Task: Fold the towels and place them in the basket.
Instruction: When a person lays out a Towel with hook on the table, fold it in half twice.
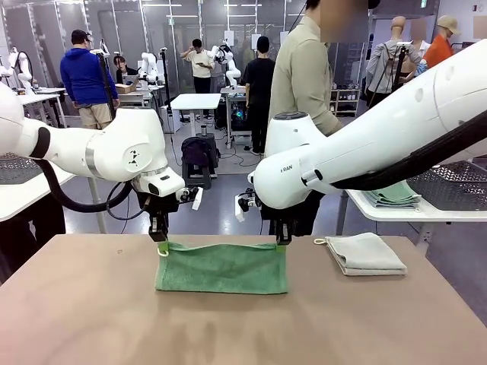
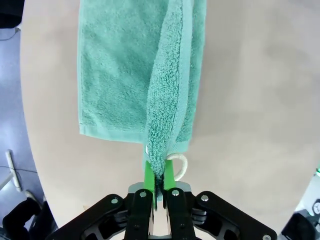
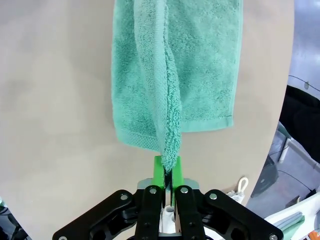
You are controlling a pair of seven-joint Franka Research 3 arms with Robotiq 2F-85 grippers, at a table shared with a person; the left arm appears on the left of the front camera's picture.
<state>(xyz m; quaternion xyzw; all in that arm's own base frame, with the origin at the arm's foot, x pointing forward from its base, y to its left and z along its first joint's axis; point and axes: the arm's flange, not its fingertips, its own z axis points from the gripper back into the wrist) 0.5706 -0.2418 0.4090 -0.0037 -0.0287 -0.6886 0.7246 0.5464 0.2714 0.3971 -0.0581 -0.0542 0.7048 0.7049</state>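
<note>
Left gripper (image 1: 161,244) and right gripper (image 1: 283,241): fingers pinched tight on the green towel (image 1: 222,268) at its raised corners, mid-fold on the counter (image 1: 91,319). Off-white towel (image 1: 365,253) lies folded alongside. Stowing is outstanding for both.

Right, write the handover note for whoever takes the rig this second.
Left hand: shut on one near corner of the green terry-cloth towel.
Right hand: shut on the other near corner.
The near edge is raised; the rest lies on the brown table.
Done: the off-white folded towel with a corner loop lies on the table at the robot's right.
Left: finish the green fold, then put the towels in the dark lattice basket.
</note>
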